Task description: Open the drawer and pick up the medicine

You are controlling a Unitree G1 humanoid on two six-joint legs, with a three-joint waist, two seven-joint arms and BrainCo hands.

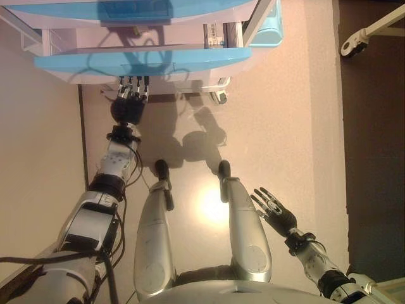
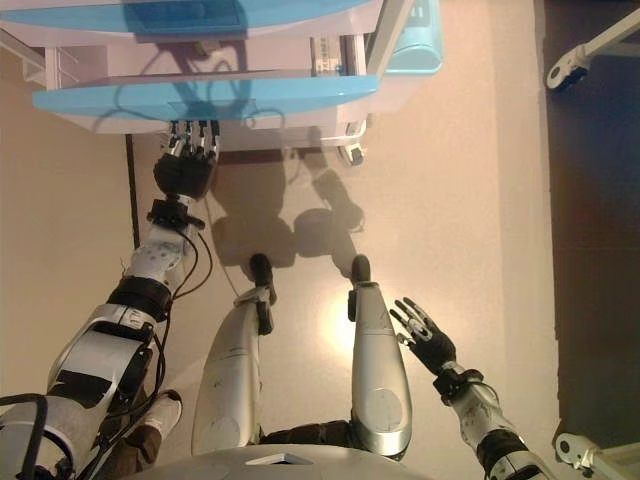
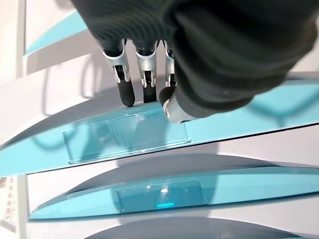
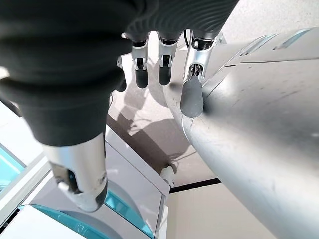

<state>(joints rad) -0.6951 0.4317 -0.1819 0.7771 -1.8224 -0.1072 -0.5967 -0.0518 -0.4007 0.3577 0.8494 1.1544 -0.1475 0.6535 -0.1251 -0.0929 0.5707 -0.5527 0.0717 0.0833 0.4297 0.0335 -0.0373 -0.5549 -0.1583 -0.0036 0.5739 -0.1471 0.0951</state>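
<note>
Down by the robot's side, nearest the camera, the right hand (image 1: 276, 211) hangs over the floor (image 1: 285, 126) with its fingers straight and fanned apart, holding nothing. Farther out, the left hand (image 1: 130, 104) reaches to the white cabinet (image 1: 209, 79) with blue drawer fronts. Its fingers (image 3: 124, 92) are straight and held close together, their dark tips at the lower edge of a blue drawer front (image 3: 239, 119), just below the clear label window (image 3: 124, 134) set in it. A second blue drawer front (image 3: 249, 186) lies above it. At the cabinet's right side an opening shows a small printed item (image 1: 214, 35); it may be the medicine, but this cannot be told for sure. One cabinet wheel (image 1: 219, 96) shows beneath the right corner.
</note>
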